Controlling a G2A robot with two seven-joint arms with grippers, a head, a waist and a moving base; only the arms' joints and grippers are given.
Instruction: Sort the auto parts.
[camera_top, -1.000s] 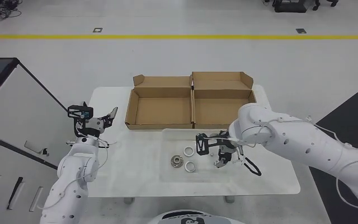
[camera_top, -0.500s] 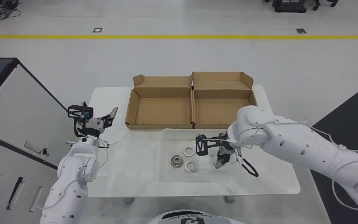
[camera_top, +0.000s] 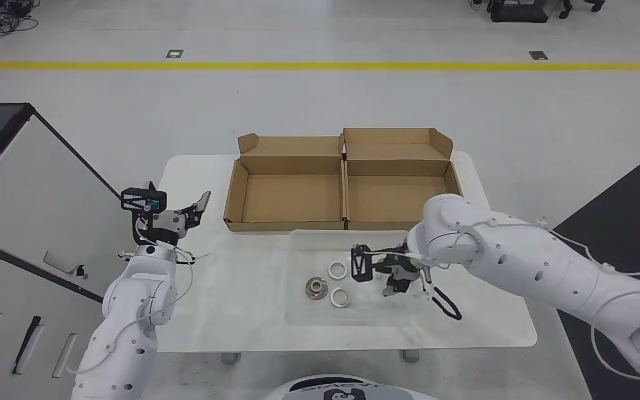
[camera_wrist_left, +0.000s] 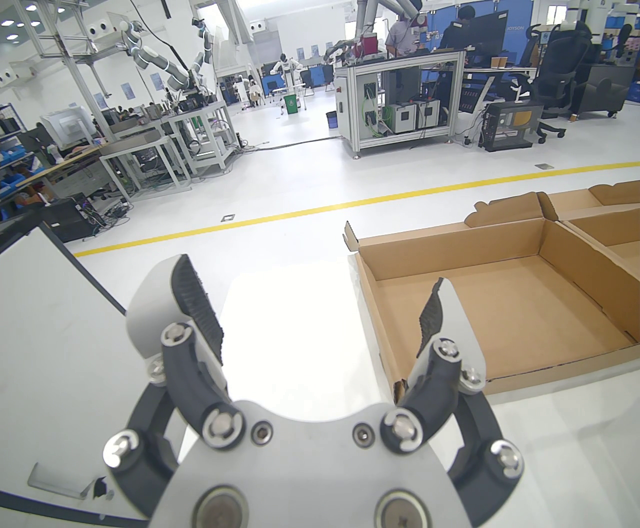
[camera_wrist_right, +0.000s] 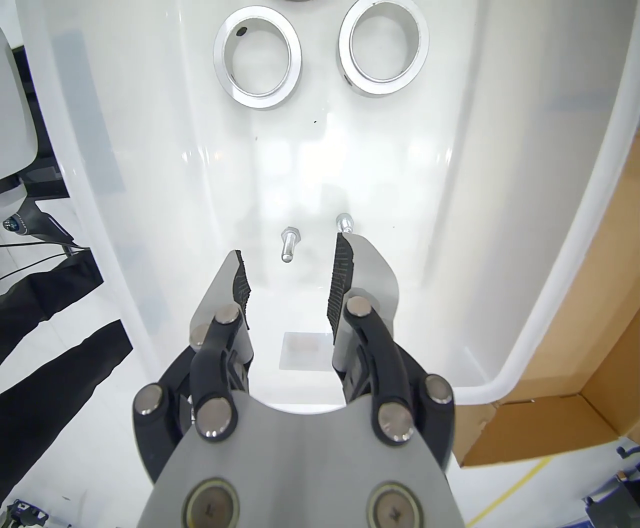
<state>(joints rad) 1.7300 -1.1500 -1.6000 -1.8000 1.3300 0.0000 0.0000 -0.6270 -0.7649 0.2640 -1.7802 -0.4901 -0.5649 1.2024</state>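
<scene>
Two cardboard boxes, the left box (camera_top: 285, 198) and the right box (camera_top: 395, 198), stand side by side at the far side of the table (camera_top: 230, 300), and both are empty. Just near of them lies the white tray (camera_top: 310, 250), which holds the auto parts: two metal rings (camera_wrist_right: 257, 65) (camera_wrist_right: 383, 47), a flanged hub (camera_top: 318, 289) and two bolts.

The step in hand appears to be the pick of one bolt (camera_wrist_right: 289, 244). The right gripper (camera_wrist_right: 292, 255) is still above the tray floor, its fingers moderately apart and holding nothing, with that bolt lying just ahead of the gap between them. The next move probably calls for a short advance, a closing on the shank, then a lift toward one box.

The left gripper (camera_wrist_left: 310, 277) is raised at the table's left edge, wide open and empty.

The second bolt (camera_wrist_right: 343, 222) is partly hidden by a fingertip. The pads are clear of the tray floor, and which box suits bolts is not shown.
</scene>
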